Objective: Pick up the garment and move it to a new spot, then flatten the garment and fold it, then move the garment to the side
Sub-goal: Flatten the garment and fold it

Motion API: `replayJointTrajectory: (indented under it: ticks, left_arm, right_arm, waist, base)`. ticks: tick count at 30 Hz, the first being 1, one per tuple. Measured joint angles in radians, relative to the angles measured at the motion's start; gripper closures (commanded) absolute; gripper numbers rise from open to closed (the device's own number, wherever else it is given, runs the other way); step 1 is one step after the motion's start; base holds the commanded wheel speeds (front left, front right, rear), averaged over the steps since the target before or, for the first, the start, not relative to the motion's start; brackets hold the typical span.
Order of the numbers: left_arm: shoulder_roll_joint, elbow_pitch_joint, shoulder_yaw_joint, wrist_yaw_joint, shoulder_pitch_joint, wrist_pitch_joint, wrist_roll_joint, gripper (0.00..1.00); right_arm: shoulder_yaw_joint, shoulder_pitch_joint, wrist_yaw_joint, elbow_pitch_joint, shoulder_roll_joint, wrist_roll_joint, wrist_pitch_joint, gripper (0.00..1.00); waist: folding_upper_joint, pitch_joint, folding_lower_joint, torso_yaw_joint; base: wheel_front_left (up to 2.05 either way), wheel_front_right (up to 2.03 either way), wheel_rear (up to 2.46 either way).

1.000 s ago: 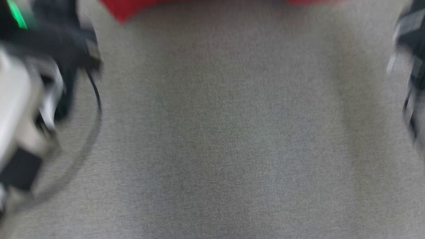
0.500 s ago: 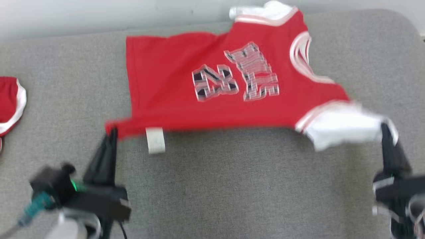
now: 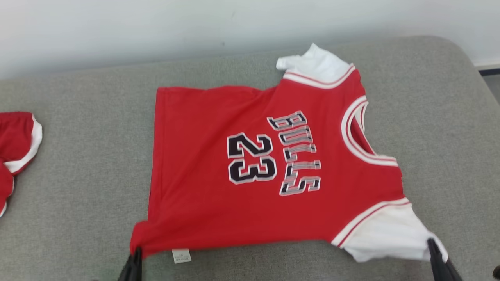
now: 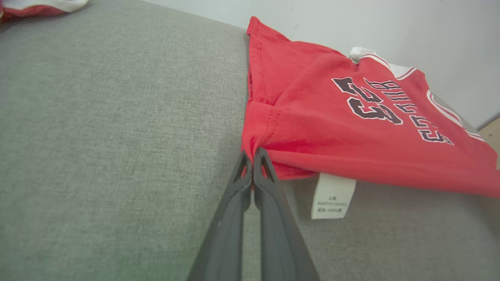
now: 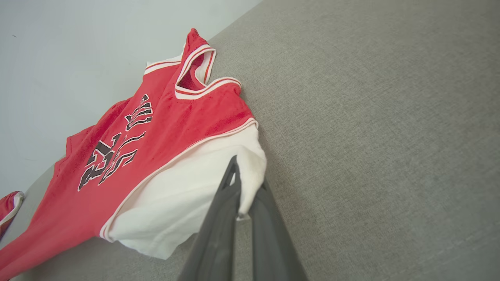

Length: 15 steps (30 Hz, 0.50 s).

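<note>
The garment (image 3: 218, 203) is a red jersey with white sleeves, printed BULLS 23, spread face up on the grey cushion (image 3: 86, 164). My left gripper (image 3: 135, 255) is shut on its near hem corner, beside a white care label (image 3: 181, 255); the left wrist view shows that pinch (image 4: 253, 155) on the red cloth (image 4: 332, 128). My right gripper (image 3: 433, 246) is shut on the near white sleeve (image 3: 386, 234). In the right wrist view the fingers (image 5: 224, 199) clamp the sleeve's edge (image 5: 183, 195).
A second red and white piece of clothing (image 3: 15, 148) lies at the cushion's left edge. A pale wall (image 3: 195, 27) runs behind the cushion. The cushion's rounded right corner (image 3: 465, 62) drops off to a floor.
The head camera has swung up from bare grey cushion to the whole jersey. Both grippers keep their hold on the hem corner and the sleeve.
</note>
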Motion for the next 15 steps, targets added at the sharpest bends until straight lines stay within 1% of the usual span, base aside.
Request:
replayJointTrajectory:
  ticks: [6, 10, 15]
  left_arm:
    - [-0.059, 0.040, 0.064, -0.046, 0.090, 0.000, 0.040, 1.00]
    - [-0.089, 0.052, 0.098, -0.072, 0.124, 0.000, 0.066, 1.00]
    - [-0.118, 0.076, 0.106, -0.093, 0.131, 0.000, 0.100, 1.00]
  right_arm:
    - [-0.016, 0.104, 0.000, -0.008, 0.025, 0.010, 0.061, 1.00]
    - [-0.006, 0.172, 0.000, -0.009, 0.036, 0.028, 0.156, 1.00]
    - [-0.001, 0.182, 0.000, -0.039, 0.056, 0.029, 0.197, 1.00]
  waist:
    - [0.0000, -0.041, 0.0000, 0.004]
    - [0.0000, -0.064, 0.0001, 0.011]
    - [0.0001, -0.075, 0.0001, 0.014]
  base:
    - [0.00, 0.00, 0.00]
    - [0.00, 0.00, 0.00]
    - [0.00, 0.00, 0.00]
